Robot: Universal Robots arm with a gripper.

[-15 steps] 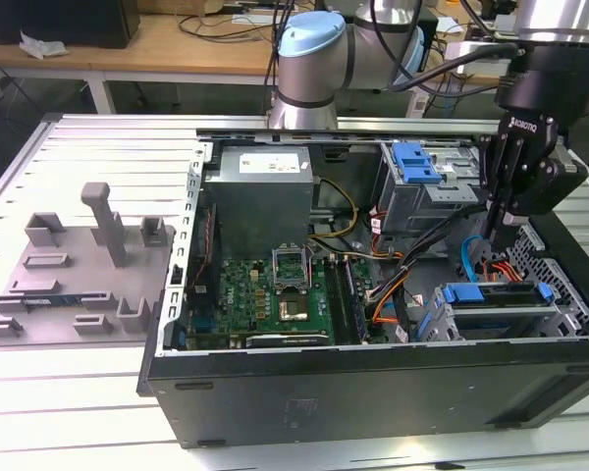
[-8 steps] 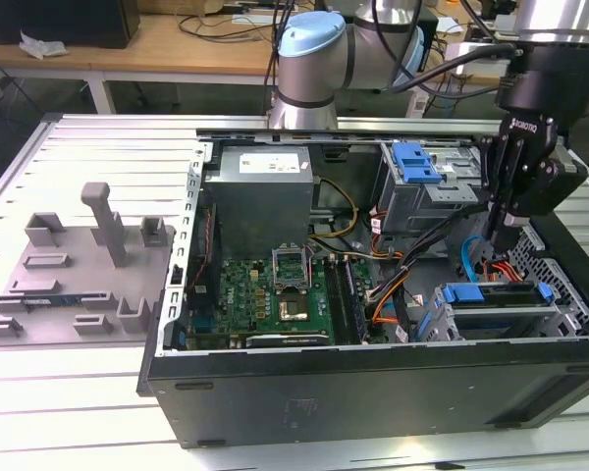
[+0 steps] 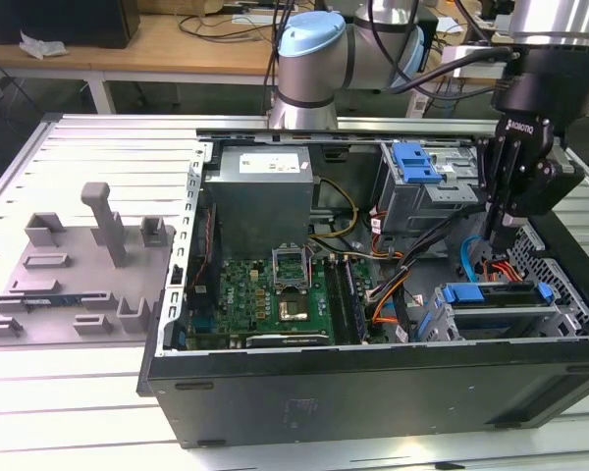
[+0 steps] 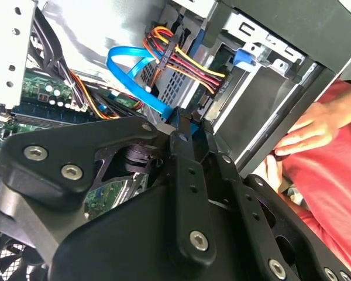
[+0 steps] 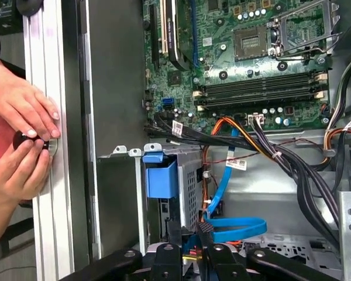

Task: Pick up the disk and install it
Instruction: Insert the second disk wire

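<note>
Black gripper (image 3: 498,234) down inside the open computer case (image 3: 373,392), at the exterior view's right, hanging over the near corner. Impossible to tell whether spread or pressed together: own black linkage crowding the foreground in both wrist views, and wiring cluttering the space at the tip. Just beside the tip in the second wrist view, a flat blue data cable (image 4: 134,76) looping past, with a bundle of red, yellow and orange wires (image 4: 181,58) plugged in close to it. Just below the gripper in the exterior view, the disk (image 3: 493,293) lying flat in a metal cage in that corner of the case, apart from the gripper: a blue plastic carrier strip along the top, a dull silver side beneath. Top face and label hidden by the steep viewing angle; far end cut off behind the cage wall. Hard to say whether seated fully or only partway. Further toward the exterior view's left, the green motherboard (image 3: 275,289) on the case floor and the grey power supply (image 3: 265,191) behind it. Outside the case wall in the first wrist view, a person's two hands (image 5: 23,134) together on the slotted aluminium table (image 5: 44,88), pinching something small and dark, too hidden to identify. Well apart, at the exterior view's left, a grey tray (image 3: 69,285) with an upright post.
</note>
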